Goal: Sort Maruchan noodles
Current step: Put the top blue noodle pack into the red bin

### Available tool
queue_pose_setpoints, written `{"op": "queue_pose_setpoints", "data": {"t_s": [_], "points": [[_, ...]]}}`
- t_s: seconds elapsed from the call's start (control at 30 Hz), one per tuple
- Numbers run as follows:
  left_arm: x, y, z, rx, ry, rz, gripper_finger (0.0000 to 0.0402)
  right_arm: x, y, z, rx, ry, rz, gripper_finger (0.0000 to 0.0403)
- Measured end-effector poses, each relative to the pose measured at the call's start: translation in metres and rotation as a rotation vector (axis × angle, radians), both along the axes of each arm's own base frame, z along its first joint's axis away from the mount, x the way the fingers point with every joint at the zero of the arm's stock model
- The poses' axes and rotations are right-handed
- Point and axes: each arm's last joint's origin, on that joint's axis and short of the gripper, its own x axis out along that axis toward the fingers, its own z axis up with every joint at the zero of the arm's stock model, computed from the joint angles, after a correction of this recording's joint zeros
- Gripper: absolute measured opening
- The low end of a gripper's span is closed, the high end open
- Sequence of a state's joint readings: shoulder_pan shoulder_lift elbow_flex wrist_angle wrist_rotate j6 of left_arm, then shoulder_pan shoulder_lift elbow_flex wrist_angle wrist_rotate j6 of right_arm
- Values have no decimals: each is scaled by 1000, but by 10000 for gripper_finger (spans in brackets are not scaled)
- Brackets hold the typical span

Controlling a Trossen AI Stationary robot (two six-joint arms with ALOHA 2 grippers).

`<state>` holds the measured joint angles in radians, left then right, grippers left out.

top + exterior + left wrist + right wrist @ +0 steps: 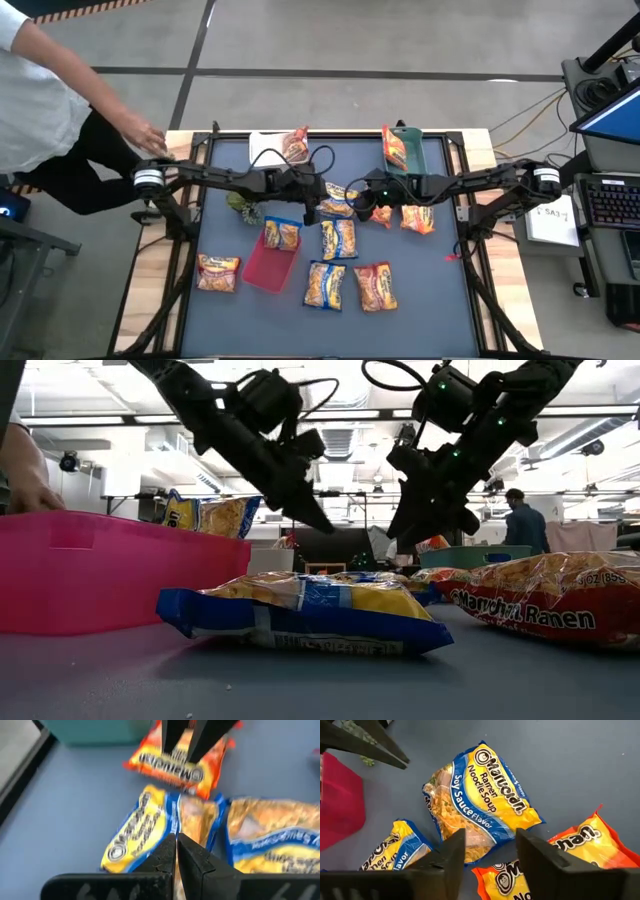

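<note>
Several Maruchan noodle packets lie flat on the grey table. A blue-trimmed one (338, 198) sits between the two grippers, with more (338, 238) nearer the front and orange ones (417, 218) to the right. My left gripper (312, 208) hangs shut just above the blue-trimmed packet (145, 832). My right gripper (368, 205) is open above the soy sauce packet (480, 802) and an orange packet (580, 845). In the low view both grippers (318, 520) (440, 520) are clear of the packets (310, 610).
A red tray (262, 272) holds one packet (282, 233) at its far end. A teal bin (425, 150) and a white bin (265, 148) at the far edge each hold a packet. A small green plant (243, 207) lies left of centre. A person's hand (150, 135) reaches over the far left corner.
</note>
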<state>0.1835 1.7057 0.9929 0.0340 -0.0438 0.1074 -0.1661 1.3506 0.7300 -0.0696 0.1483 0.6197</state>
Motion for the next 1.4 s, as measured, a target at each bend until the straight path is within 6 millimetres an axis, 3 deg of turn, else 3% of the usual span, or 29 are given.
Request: {"op": "queue_pose_setpoints", "data": {"t_s": [0.23,0.5,1.27,1.4], "points": [[-2,11,-5,-25,15,49,0,-1,0,-1,8,1,-8,239],[5,14,-25,-59,67,72,0,-2,0,-3,17,4,-17,280],[-1,13,-44,-77,204,69,0,-7,1,-16,77,-79,-94,288],[-2,13,-45,-78,210,69,0,-3,3,-27,87,-53,-96,288]]}}
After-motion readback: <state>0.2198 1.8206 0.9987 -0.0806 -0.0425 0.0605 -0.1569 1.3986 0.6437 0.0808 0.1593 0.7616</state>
